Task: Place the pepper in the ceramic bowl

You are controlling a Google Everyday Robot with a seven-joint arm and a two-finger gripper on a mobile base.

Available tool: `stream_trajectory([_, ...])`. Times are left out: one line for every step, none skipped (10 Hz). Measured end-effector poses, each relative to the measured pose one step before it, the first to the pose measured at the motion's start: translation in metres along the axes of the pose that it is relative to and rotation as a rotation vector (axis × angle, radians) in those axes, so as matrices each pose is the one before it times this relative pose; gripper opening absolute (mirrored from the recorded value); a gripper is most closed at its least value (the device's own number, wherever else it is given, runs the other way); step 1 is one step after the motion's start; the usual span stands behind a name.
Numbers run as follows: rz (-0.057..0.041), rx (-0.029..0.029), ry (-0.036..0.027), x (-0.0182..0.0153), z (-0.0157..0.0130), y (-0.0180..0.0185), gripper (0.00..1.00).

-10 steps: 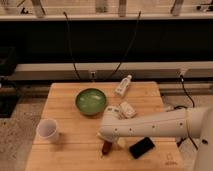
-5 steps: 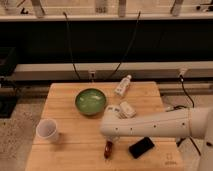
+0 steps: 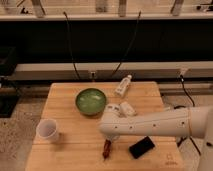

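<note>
Presently on the wooden desk [image 3: 65,155]:

- Ceramic bowl [image 3: 91,101]: green, upright, at the centre-left of the desk top, nothing visible inside.
- Pepper [image 3: 106,148]: dark red-brown, held by the gripper near the front edge, just left of the black phone [image 3: 142,147] and apart from it.
- Gripper [image 3: 113,136]: at the end of the white arm [image 3: 155,124] reaching in from the right; it sits at the pepper's upper end. The jaws are closed on the pepper.
- White cup [image 3: 47,131]: upright near the left edge.
- White bottle [image 3: 123,86]: lying toward the back.
- Small white item [image 3: 127,108]: right of the bowl, behind the arm.
</note>
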Motion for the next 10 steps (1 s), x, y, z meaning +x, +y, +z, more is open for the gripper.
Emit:
stream_trajectory([0.00036, 0.00128, 0.00158, 0.00394, -0.00575, -0.00153, 0.0])
stream_trajectory([-0.00065, 0.00094, 0.00149, 0.00272, -0.00192, -0.00192, 0.0])
stream_trajectory([-0.00335, 0.00102, 0.00127, -0.00034, -0.00105, -0.00229, 0.0])
stream_trajectory([0.00125, 0.00238, 0.00121, 0.00121, -0.00176, -0.00224, 0.0])
stream_trajectory([-0.00015, 0.00218, 0.00705, 0.00659, -0.00337, -0.00365, 0.0])
stream_trajectory([-0.00087, 0.00225, 0.00241, 0.00358, -0.002, -0.00367, 0.0])
stream_trajectory([-0.00202, -0.00062, 0.00058, 0.00165, -0.00083, -0.0031, 0.0])
stream_trajectory([-0.00078, -0.00063, 0.00216, 0.00294, -0.00144, -0.00414, 0.0])
stream_trajectory([0.00034, -0.00026, 0.00349, 0.00276, -0.00131, -0.00184, 0.0])
stream_trajectory([-0.00074, 0.00046, 0.00496, 0.00355, -0.00161, -0.00314, 0.0])
